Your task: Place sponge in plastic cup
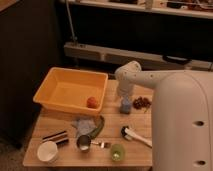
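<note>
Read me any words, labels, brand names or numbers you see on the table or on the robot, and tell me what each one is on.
No text here can be read.
Dark packet near the table's front left: pale stripes only, too blurred to tell if they are lettering.
Yellow bin: no marking visible.
White arm and its end effector, which hangs just right of the bin: no label visible.

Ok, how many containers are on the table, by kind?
Bins: 1, the orange bin.
Cups: 3, white cup, metal cup, green cup.
Total: 4.
The end effector is just right of the bin, over the table.
</note>
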`<state>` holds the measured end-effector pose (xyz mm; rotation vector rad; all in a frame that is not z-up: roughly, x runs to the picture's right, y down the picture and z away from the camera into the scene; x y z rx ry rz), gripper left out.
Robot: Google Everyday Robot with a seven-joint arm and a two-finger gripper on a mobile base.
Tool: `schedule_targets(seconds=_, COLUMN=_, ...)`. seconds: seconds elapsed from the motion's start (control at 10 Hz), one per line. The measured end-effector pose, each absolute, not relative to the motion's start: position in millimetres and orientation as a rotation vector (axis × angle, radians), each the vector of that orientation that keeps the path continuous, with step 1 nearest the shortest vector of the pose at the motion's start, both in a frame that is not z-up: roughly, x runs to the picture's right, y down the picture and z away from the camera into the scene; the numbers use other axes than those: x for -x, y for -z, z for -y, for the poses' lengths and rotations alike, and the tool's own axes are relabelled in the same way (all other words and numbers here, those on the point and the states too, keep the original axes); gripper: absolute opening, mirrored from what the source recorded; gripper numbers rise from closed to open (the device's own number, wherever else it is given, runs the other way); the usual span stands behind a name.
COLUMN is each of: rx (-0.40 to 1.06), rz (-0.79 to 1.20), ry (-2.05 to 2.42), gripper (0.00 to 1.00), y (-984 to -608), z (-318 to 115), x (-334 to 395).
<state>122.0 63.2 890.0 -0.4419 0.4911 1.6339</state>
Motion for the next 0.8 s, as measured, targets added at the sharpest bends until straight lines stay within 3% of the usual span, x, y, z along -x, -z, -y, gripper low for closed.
schedule_targets(seconds=0.8, rx=0.534, rz=-0.475, ry=-1.753, gripper=0.65, y=-922.7, z=-64.2, x=-139.6)
